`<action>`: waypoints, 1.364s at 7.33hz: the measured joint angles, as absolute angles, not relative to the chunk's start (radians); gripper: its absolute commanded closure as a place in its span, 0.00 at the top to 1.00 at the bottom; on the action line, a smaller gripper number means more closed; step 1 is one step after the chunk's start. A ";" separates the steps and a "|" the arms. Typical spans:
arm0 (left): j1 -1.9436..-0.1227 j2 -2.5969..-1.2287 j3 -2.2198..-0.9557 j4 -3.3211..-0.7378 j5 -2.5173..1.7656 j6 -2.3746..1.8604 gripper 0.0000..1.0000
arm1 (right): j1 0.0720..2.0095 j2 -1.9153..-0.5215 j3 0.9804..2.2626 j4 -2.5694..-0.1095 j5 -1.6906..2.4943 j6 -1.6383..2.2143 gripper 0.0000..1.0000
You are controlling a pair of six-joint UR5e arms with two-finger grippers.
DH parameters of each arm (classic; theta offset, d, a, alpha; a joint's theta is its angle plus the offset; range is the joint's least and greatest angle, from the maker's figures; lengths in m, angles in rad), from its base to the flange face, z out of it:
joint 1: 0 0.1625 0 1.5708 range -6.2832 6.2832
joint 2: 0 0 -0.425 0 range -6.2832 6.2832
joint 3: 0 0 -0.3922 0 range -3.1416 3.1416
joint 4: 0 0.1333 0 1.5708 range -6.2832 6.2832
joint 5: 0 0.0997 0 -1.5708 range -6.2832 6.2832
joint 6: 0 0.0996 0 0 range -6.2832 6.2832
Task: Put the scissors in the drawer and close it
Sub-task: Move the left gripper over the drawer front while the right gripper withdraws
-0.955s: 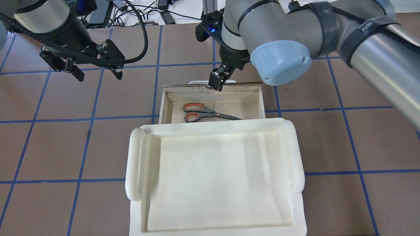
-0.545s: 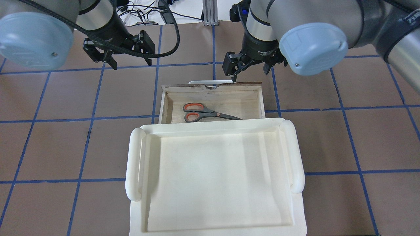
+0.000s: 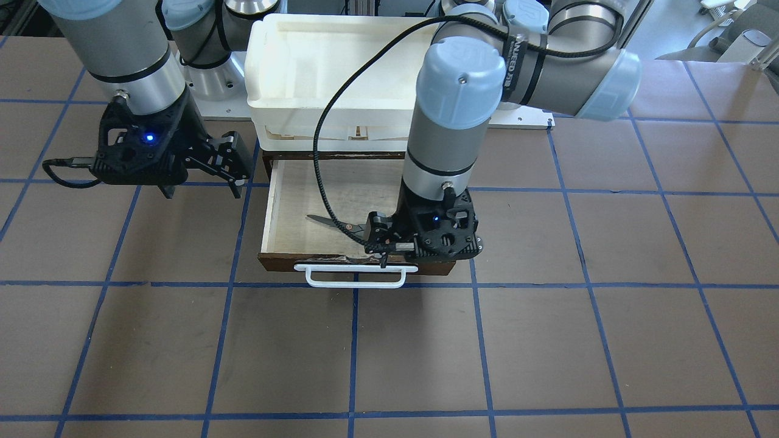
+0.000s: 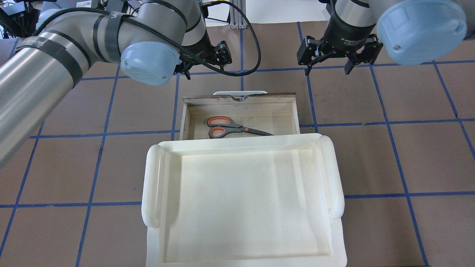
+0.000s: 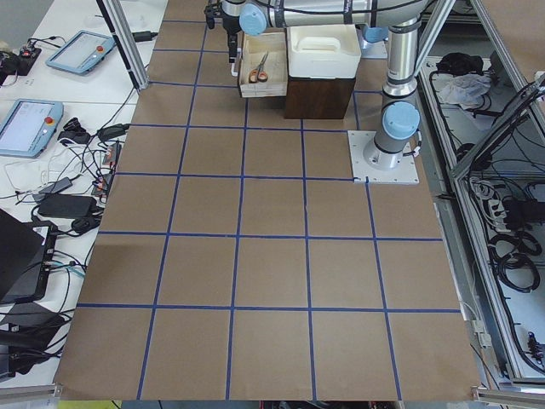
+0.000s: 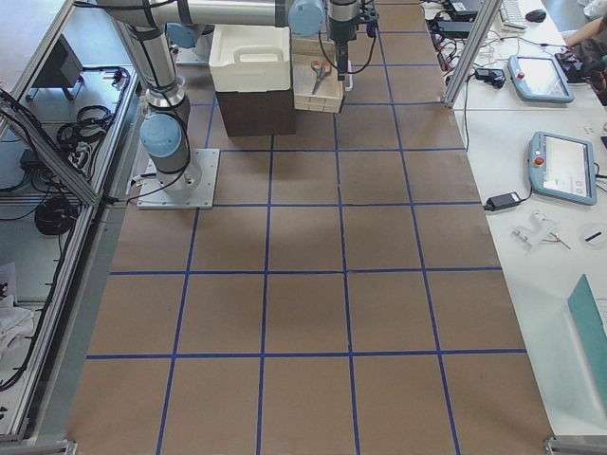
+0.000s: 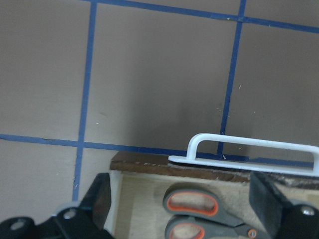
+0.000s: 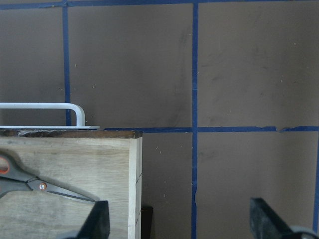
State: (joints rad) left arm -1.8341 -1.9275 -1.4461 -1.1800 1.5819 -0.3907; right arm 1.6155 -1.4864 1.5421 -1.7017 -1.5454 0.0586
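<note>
The grey, orange-lined scissors (image 4: 237,128) were found lying flat in the pulled-out plywood drawer (image 4: 184,122), its rounded white bar handle (image 4: 240,92) untouched. The left fingers (image 7: 98,198) were pointed down over the drawer's front edge, the right fingers (image 8: 98,220) off to its side. Both pairs were spread wide, empty.

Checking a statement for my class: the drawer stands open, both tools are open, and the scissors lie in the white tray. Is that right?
No. The scissors lie in the open drawer, not in the white tray, as the overhead exterior view shows. The left tool and right tool are open.
</note>
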 measured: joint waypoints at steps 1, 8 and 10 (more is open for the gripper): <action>-1.857 -1.988 -1.394 -1.172 1.595 -0.409 1.00 | 1.607 -1.494 1.542 -1.702 -1.556 0.059 1.00; -1.915 -2.226 -1.280 -1.153 1.592 -0.417 1.00 | 1.602 -1.510 1.550 -1.695 -1.568 0.048 1.00; -1.920 -2.251 -1.279 -1.156 1.589 -0.412 1.00 | 1.601 -1.511 1.551 -1.695 -1.570 0.048 1.00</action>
